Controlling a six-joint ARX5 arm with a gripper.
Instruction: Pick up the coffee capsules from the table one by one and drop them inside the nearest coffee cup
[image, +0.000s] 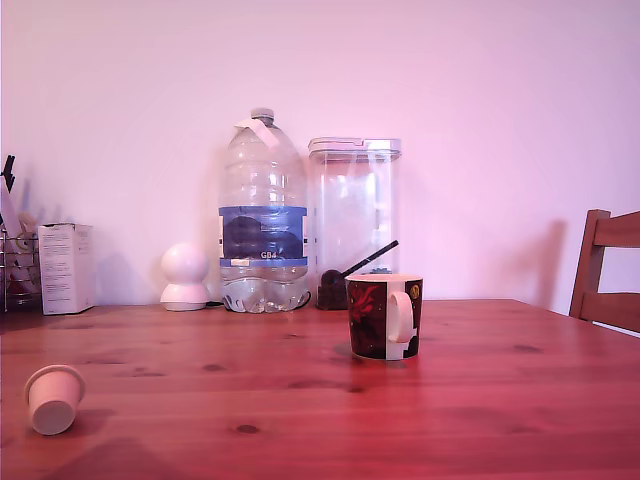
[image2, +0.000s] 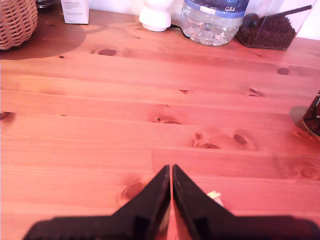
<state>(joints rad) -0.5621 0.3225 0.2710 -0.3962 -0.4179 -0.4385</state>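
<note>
Capsule (image: 53, 398) lies tipped on its side on the table (image: 480, 400), at the exterior view's left, narrow closed end facing the camera, well apart from the mug (image: 384, 317) near the middle. It looks light and thin-walled, smooth plastic, so likely slippery and prone to roll on its taper; squeezing hard could dent it. Best hold is probably across the body just behind the rim, where the lip would stop it sliding out. Gripper (image2: 171, 172) shows only in the wrist view, jaws pressed together with just a hairline gap, nothing clamped between the tips; a small pale scrap peeks out beside the fingers, cannot tell what it is. Arm is not seen in the exterior view. Mug stands upright, handle toward the camera, open at the top; its inside is not visible from here. Behind it, clear canister (image: 354, 220) holds a shallow layer of dark coffee beans with a black scoop (image: 360, 265) stuck in. Big water bottle (image: 263, 212) just beside it looks almost empty, capped.
</note>
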